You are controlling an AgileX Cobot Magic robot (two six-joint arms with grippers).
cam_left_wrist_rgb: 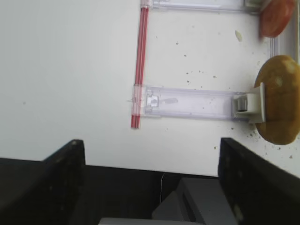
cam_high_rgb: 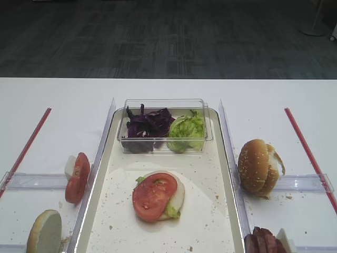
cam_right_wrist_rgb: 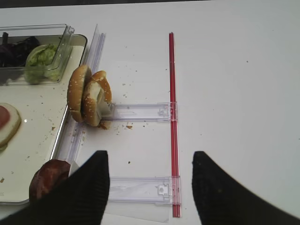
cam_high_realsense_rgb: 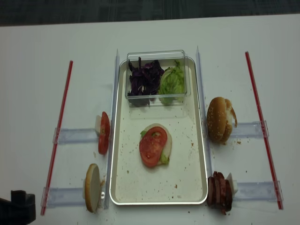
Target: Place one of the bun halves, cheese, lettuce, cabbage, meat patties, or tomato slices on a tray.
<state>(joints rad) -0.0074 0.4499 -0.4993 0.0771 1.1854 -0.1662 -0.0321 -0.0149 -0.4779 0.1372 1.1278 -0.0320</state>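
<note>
While both grippers are waiting with jaws apart and empty, meat patties [cam_high_realsense_rgb: 219, 191] are standing on edge nearest the right gripper [cam_right_wrist_rgb: 149, 187], just right of the tray [cam_high_realsense_rgb: 159, 201].

We see a white table [cam_high_realsense_rgb: 37, 70] carrying the silver-rimmed tray [cam_high_realsense_rgb: 159, 202] at centre. Left of it, tomato slices [cam_high_realsense_rgb: 103, 132] and a bun half [cam_high_realsense_rgb: 92, 193] stand on edge in clear holders. Right of it stand sesame bun halves [cam_high_realsense_rgb: 219, 120] and, nearer, meat patties [cam_high_realsense_rgb: 218, 192]. Red strips [cam_high_realsense_rgb: 57, 136] flank both sides.
</note>
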